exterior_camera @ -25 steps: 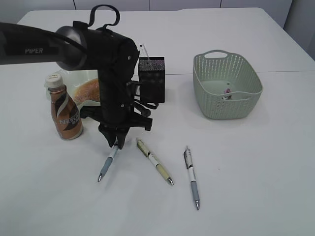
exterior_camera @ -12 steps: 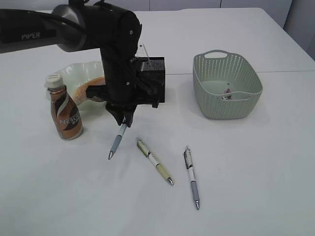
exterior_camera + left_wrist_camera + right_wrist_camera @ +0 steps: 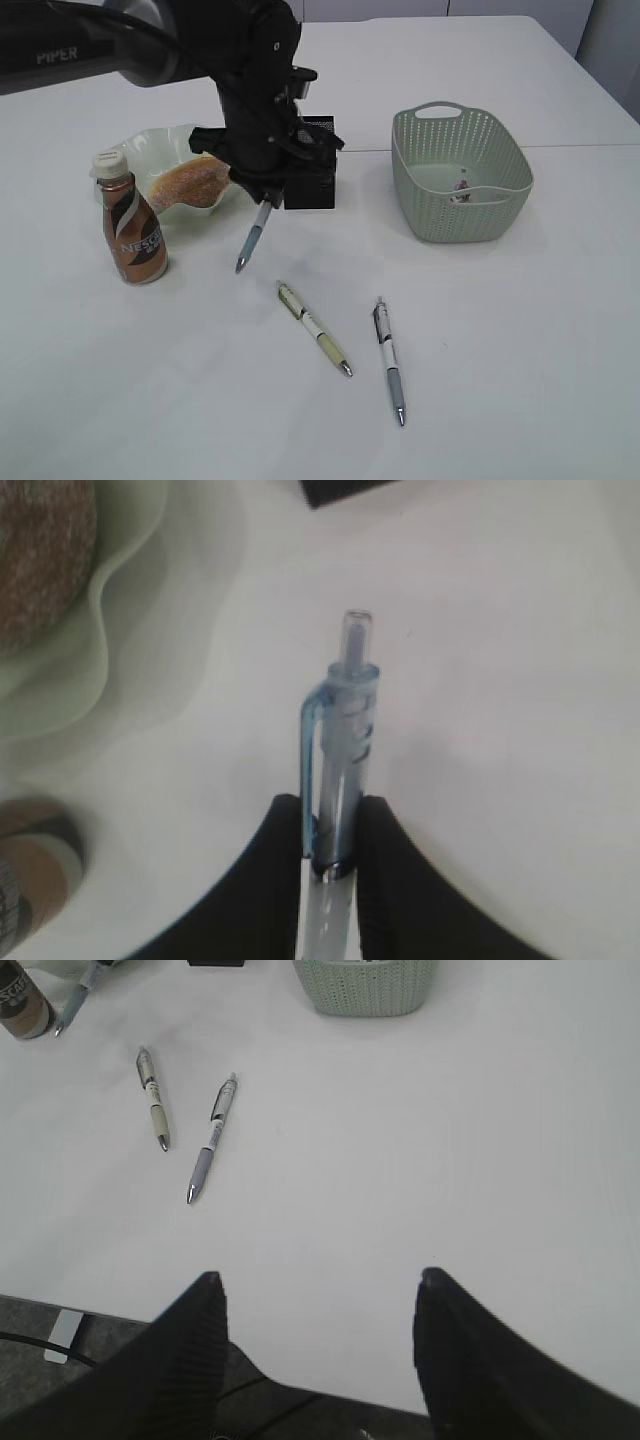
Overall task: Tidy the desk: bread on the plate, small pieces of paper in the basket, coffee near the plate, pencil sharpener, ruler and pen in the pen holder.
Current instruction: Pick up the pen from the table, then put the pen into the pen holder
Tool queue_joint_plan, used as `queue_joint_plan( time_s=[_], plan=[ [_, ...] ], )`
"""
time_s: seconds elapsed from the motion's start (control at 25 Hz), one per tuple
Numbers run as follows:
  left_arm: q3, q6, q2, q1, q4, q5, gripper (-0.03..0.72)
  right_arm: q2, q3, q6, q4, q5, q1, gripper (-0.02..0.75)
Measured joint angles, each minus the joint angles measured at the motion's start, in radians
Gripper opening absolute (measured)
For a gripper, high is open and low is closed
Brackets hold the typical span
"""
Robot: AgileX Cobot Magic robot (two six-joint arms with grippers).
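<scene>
My left gripper is shut on a blue pen, which hangs tip-down above the desk just in front of the black pen holder. In the left wrist view the black fingers pinch the pen's barrel. The bread lies on the green plate, and the coffee stands beside it. The basket holds a small piece of paper. My right gripper is open over the desk's near edge. The ruler and the pencil sharpener are hidden.
Two more pens lie on the desk in front: a yellowish one and a grey one. The right wrist view shows both, the yellowish pen and the grey pen. My left arm covers part of the pen holder.
My left gripper has lifted the blue pen off the desk and carried it up and back toward the pen holder. The right gripper has not moved.
</scene>
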Motion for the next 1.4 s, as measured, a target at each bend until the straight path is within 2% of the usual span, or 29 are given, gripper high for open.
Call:
queue_joint_plan(
  time_s=[0.32, 1.08, 1.4],
  plan=[
    [0.0, -0.01, -0.049, -0.006, 0.018, -0.18, 0.083, 0.0, 0.0, 0.0, -0.015, 0.006, 0.0, 0.464],
    [0.0, -0.085, -0.1, -0.006, 0.244, -0.754, 0.083, 0.0, 0.0, 0.0, -0.024, 0.022, 0.0, 0.464],
    [0.021, -0.108, -0.098, 0.027, 0.261, -0.96, 0.083, 0.0, 0.0, 0.0, -0.025, 0.024, 0.0, 0.464]
  ],
)
